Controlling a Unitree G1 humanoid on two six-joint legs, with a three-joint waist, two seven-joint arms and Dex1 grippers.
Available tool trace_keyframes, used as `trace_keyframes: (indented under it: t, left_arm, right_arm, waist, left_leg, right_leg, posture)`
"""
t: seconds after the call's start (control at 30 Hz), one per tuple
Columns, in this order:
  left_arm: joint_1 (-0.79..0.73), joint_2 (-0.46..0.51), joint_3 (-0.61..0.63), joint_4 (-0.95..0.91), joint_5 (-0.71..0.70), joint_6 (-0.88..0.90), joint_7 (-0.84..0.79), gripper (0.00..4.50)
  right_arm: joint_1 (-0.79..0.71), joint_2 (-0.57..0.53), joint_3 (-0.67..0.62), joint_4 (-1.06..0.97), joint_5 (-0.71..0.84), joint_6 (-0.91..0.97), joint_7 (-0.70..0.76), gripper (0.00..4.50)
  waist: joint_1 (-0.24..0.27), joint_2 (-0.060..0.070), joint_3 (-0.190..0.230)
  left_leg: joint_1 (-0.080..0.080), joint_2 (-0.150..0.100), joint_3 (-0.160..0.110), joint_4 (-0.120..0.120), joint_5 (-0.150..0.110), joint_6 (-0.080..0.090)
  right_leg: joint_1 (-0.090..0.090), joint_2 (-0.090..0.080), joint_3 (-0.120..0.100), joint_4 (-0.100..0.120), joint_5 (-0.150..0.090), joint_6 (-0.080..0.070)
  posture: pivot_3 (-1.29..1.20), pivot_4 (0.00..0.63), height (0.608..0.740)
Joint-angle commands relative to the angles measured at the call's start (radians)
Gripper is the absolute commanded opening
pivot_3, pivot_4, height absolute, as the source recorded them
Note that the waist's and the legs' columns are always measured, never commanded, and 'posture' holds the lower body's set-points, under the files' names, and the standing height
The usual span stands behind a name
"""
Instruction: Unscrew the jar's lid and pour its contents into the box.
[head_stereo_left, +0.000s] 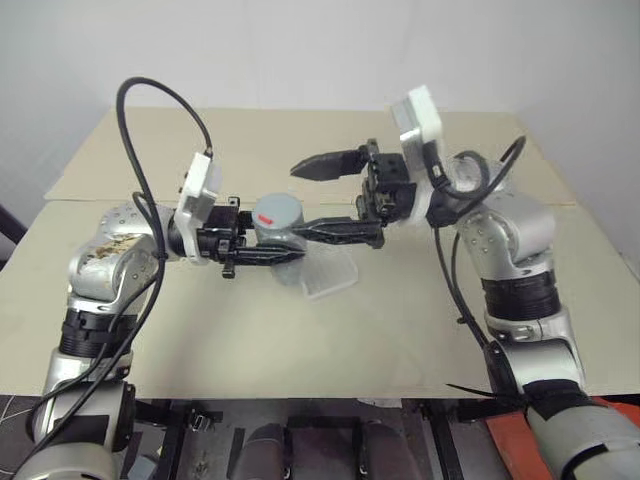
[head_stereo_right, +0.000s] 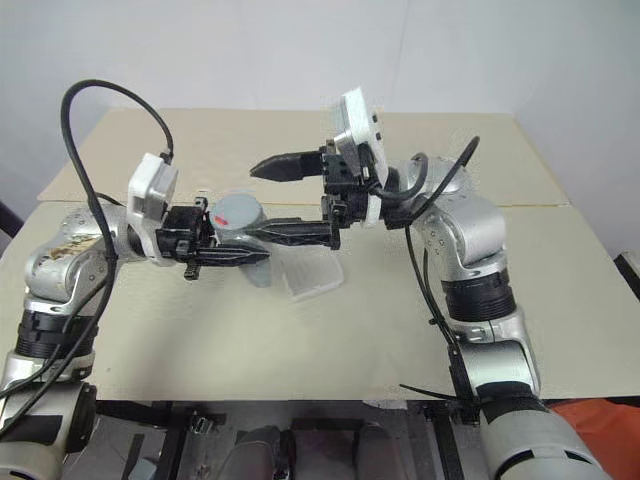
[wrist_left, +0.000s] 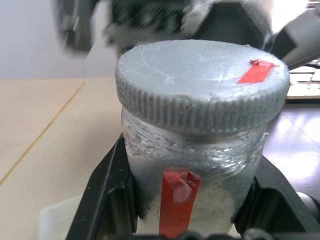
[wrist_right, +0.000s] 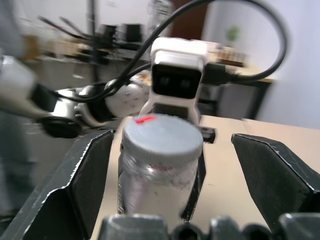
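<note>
The jar (head_stereo_left: 277, 233), silvery with a red strip on its side, hangs above the table with my left gripper (wrist_left: 192, 210) shut on its body. Its grey lid (wrist_left: 200, 85) with a small red mark sits on top of it. My right gripper (wrist_right: 182, 170) is open, its two fingers (wrist_right: 82, 180) standing either side of the lid with a gap on each side. From the head, one right finger (head_stereo_left: 325, 165) lies beyond the jar and the other runs beside it. The translucent box (head_stereo_left: 330, 275) lies on the table just below the jar. The contents are hidden.
The beige table (head_stereo_left: 300, 340) has a seam (head_stereo_left: 560, 205) across its far part, and a front edge (head_stereo_left: 300, 397) near me. Black cables (head_stereo_left: 150, 110) loop above both arms.
</note>
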Motion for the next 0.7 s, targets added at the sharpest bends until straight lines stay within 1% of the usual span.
trace_keyframes:
  t: [0.03, 0.13, 0.2, 0.33, 0.53, 0.7]
  left_arm:
    - [-0.03, -0.006, 0.002, 0.019, 0.016, -0.039, 0.0, 1.93]
    - [-0.048, -0.017, -0.01, 0.035, 0.024, -0.041, -0.01, 1.93]
    - [-0.058, -0.023, -0.016, 0.04, 0.027, -0.04, -0.016, 1.93]
    - [-0.083, -0.035, -0.023, 0.053, 0.034, -0.044, -0.024, 1.93]
    - [-0.08, -0.034, -0.017, 0.042, 0.028, -0.038, -0.024, 1.93]
    - [-0.068, -0.021, -0.007, 0.034, 0.024, -0.036, -0.025, 1.93]
  right_arm:
    - [0.015, -0.01, -0.021, -0.125, 0.03, 0.062, -0.086, 4.43]
    - [0.02, 0.024, 0.004, -0.183, 0.023, 0.134, -0.196, 4.43]
    - [0.027, 0.037, 0.032, -0.208, -0.002, 0.14, -0.235, 4.43]
    - [-0.009, 0.078, 0.086, -0.168, -0.064, 0.161, -0.329, 4.43]
    - [-0.035, 0.12, 0.079, -0.101, -0.084, 0.159, -0.377, 4.43]
    - [-0.035, 0.105, 0.056, -0.08, -0.076, 0.149, -0.362, 4.43]
  waist:
    - [0.001, 0.0, 0.0]
    - [0.002, 0.0, 0.0]
    - [0.002, 0.0, 0.0]
    - [0.001, 0.0, 0.0]
    - [0.001, 0.0, 0.0]
    - [0.002, 0.0, 0.0]
  left_leg:
    - [0.0, 0.0, 0.0, 0.0, 0.0, 0.0]
    - [0.0, 0.0, 0.0, 0.0, 0.0, 0.0]
    - [0.0, 0.0, 0.0, 0.0, 0.0, 0.0]
    - [0.0, -0.001, 0.0, 0.0, 0.0, 0.0]
    - [0.0, 0.0, 0.0, 0.0, 0.0, 0.0]
    - [0.0, 0.0, 0.0, 0.0, 0.0, 0.0]
  right_leg:
    - [0.0, 0.0, 0.0, 0.0, 0.0, 0.0]
    - [0.0, 0.0, 0.0, 0.0, 0.0, 0.0]
    - [0.0, 0.0, 0.0, 0.0, 0.0, 0.0]
    - [0.0, 0.0, 0.0, 0.0, 0.0, 0.0]
    - [0.0, 0.0, 0.0, 0.0, 0.0, 0.0]
    - [0.0, 0.0, 0.0, -0.001, 0.0, 0.0]
  posture:
    - [0.0, 0.15, 0.74]
    - [0.0, 0.15, 0.74]
    - [0.0, 0.15, 0.74]
    - [0.0, 0.15, 0.74]
    - [0.0, 0.15, 0.74]
    - [0.0, 0.15, 0.74]
